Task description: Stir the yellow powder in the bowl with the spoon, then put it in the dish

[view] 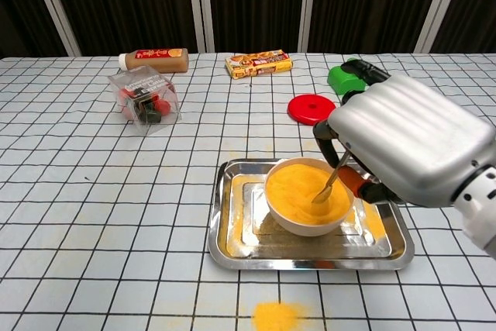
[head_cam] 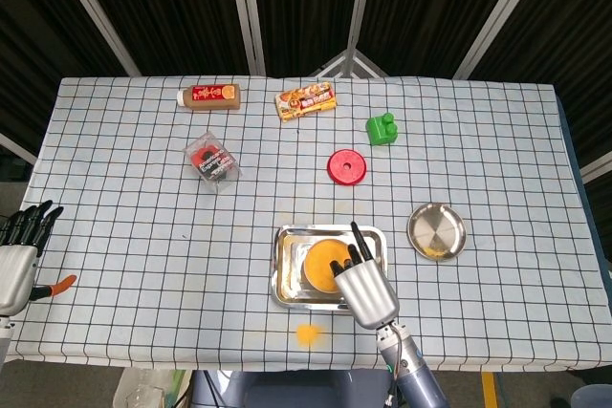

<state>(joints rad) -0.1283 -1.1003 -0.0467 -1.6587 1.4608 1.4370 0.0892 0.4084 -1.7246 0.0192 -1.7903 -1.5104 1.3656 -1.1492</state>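
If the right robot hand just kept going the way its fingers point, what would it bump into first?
Probably the red round lid. In the head view the right robot hand, holding the spoon in the bowl, points up the table towards it. If it travels above the table, it could pass over the lid.

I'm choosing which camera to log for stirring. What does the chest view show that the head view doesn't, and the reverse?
Only the chest view shows the spoon dipping into the yellow powder, held by the right hand.
Only the head view shows the round metal dish and the idle left hand at the table's edge.
Both show the bowl, the steel tray, spilled powder and the red lid.
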